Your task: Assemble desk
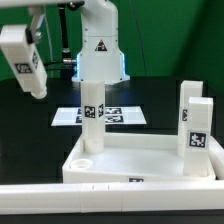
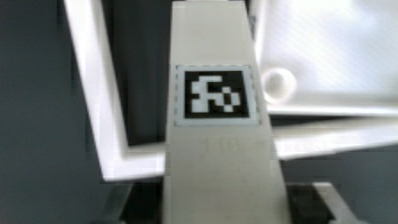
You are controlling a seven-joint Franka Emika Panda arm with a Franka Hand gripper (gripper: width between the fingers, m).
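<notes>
Here the fingers (image 2: 222,195) clasp a blocky white tagged leg (image 2: 217,100) to the left of the rimmed tabletop (image 1: 150,160).

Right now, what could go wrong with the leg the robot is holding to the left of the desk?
1. The leg hangs well to the left of the round corner hole, so it is not lined up yet. If it is still off when it comes down, it may hit the tabletop rim instead.
2. The jaws grip only the leg's top, so a bump could tilt it.
3. Two legs already stand at the exterior view's right; shoving the tabletop could disturb them.
</notes>
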